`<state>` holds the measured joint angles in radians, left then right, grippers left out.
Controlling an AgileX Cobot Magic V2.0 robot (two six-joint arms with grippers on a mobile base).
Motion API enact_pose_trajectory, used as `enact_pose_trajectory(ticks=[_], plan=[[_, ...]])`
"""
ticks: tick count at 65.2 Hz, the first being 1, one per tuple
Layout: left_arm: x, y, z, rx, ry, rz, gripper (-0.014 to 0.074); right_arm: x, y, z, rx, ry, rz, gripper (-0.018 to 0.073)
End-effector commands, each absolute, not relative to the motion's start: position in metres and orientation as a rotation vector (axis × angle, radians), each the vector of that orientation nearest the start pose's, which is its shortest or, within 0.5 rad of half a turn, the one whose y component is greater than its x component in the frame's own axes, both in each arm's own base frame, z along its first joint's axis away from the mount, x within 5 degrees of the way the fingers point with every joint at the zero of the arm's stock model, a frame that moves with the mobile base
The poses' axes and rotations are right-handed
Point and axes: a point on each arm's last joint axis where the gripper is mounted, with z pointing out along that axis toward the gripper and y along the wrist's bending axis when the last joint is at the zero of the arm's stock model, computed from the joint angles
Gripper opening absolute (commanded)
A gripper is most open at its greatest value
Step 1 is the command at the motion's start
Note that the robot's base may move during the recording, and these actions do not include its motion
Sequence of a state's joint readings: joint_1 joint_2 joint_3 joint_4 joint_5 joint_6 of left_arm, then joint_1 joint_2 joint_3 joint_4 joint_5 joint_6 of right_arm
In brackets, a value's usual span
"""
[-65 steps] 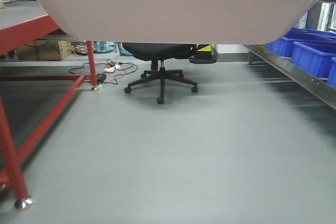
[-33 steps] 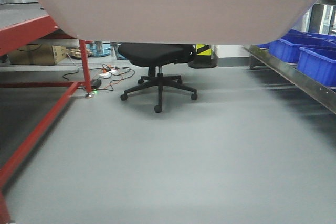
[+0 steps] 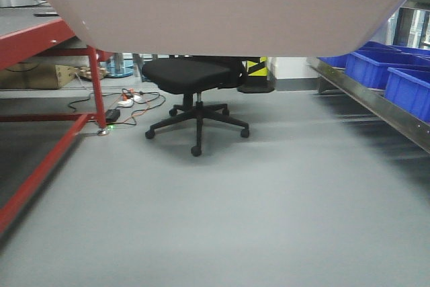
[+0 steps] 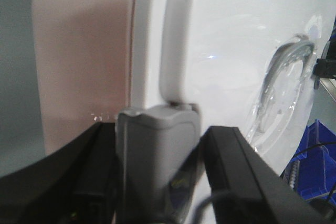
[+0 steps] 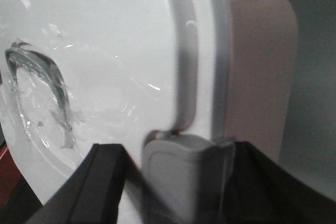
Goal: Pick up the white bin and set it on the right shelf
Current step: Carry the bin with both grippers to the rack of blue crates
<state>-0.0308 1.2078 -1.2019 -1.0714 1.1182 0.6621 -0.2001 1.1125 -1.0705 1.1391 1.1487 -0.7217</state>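
Bin: large translucent pinkish-white plastic bin (image 3: 215, 5), glossy white lid (image 4: 236, 40), raised above the floor, apart from shiny steel shelf (image 3: 376, 104) at right.
Left fingers (image 4: 236, 171): clamped on grey end latch (image 4: 157, 156).
Right fingers (image 5: 105, 182): clamped on opposite grey latch (image 5: 181, 177).

no legible text or numbers, yellow-black hazard stripes (image 3: 257, 66) behind office chair (image 3: 191, 75)
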Motion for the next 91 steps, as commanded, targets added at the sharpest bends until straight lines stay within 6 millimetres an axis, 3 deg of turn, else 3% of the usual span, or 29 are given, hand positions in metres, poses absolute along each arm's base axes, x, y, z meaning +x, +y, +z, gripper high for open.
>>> enact_pose_trajectory(ticks=[1,91], plan=[[0.2085,-0.0899,0.4349,0.518,1.936,-1.214,0.0176,0.1904,0.0504,0.4229,-0.383,1.903,1.202,0.0328],[0.2093,-0.0895,0.4352,0.509,1.933,-1.207,0.0176,0.1904,0.0504,0.4229,-0.383,1.903,1.202,0.0328]])
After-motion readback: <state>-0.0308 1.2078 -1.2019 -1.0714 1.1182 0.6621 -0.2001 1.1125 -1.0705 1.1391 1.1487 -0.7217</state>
